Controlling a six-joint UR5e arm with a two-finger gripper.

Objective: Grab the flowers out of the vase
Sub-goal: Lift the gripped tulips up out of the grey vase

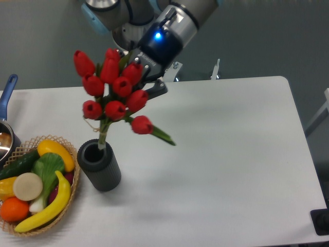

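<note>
The flowers [114,87], a tied bunch of red tulip buds with green stems, hang in the air above the vase [99,165]. The stem ends sit just at the vase's round mouth. The vase is a short dark grey ribbed cylinder standing on the white table at the left. My gripper [139,77] comes in from the upper right and is shut on the flowers just behind the buds. A blue light glows on its wrist. The buds hide most of its fingers.
A wicker basket [72,193] with toy fruit and vegetables, among them a banana [51,203], stands just left of the vase. A pot with a blue handle [7,90] is at the far left edge. The white table [221,154] stretches to the right.
</note>
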